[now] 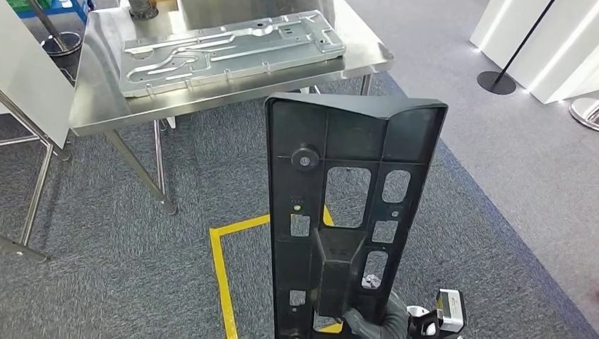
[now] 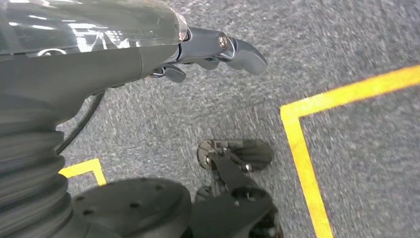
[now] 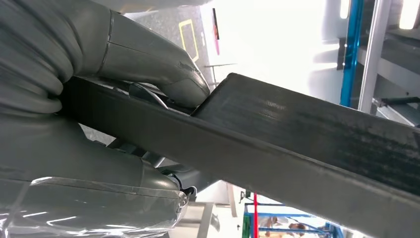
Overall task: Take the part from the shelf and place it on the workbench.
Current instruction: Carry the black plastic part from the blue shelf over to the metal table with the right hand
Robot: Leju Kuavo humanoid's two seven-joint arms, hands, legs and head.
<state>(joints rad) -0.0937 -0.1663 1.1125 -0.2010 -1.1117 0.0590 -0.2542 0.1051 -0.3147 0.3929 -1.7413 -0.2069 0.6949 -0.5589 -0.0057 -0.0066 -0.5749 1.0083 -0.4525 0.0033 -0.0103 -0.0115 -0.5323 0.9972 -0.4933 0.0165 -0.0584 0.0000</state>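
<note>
A long black plastic part (image 1: 346,212) with several cut-outs stands upright in front of me in the head view. My right hand (image 1: 378,321) grips its lower end. Up close in the right wrist view, the thumb (image 3: 148,59) and the rest of the right hand (image 3: 89,148) clamp the part's dark edge (image 3: 297,144). The steel workbench (image 1: 99,106) stands ahead, beyond the part. My left hand (image 2: 213,49) hangs over the grey carpet with its fingers open and nothing in them.
A large silver stamped metal panel (image 1: 226,49) lies across the workbench top. Yellow tape lines (image 1: 220,268) mark the carpet between me and the bench. A black stand base (image 1: 496,82) sits on the floor at the right, near white panels.
</note>
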